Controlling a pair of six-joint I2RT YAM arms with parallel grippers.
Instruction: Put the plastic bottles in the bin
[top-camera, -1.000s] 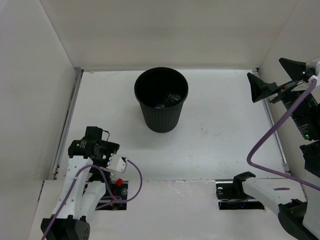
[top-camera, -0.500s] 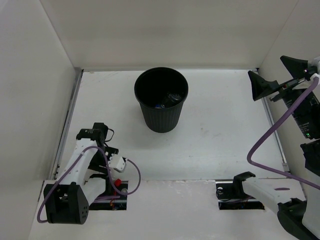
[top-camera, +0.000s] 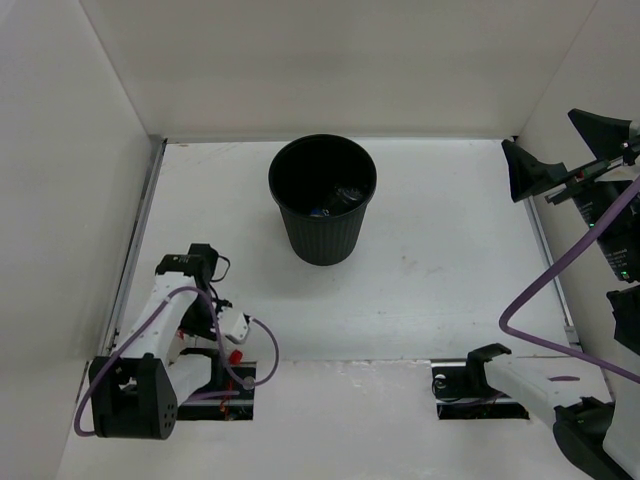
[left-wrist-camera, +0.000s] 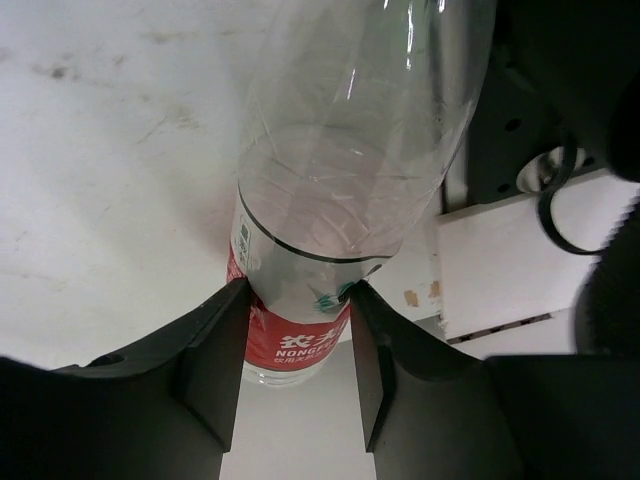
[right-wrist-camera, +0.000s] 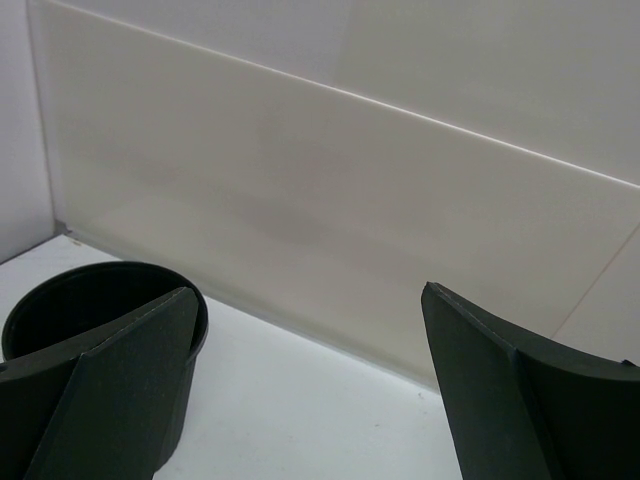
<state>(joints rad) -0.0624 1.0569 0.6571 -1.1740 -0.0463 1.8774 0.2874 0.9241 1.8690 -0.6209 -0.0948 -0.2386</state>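
Observation:
A clear plastic bottle with a red label (left-wrist-camera: 300, 335) lies on the table beside the left arm's base, and my left gripper (left-wrist-camera: 298, 350) is shut on it, one black finger (left-wrist-camera: 215, 375) pressed to each side at the label. From above, only its red cap (top-camera: 236, 356) shows under the left wrist (top-camera: 228, 335). The black bin (top-camera: 322, 240) stands at the back middle with other bottles (top-camera: 340, 197) inside. My right gripper (top-camera: 540, 135) hangs high at the right wall, open and empty; in its own view the gripper (right-wrist-camera: 306, 290) faces the back wall, with the bin (right-wrist-camera: 60, 300) at the left.
White walls enclose the table on the left, back and right. A white ledge (left-wrist-camera: 520, 270) with the arm's base cut-out lies right next to the held bottle. A purple cable (top-camera: 255, 345) loops by the left wrist.
The left arm has folded back and lowered toward its base, and its jaws have gone from wide open to shut on the red-labelled bottle. The right arm has barely shifted.

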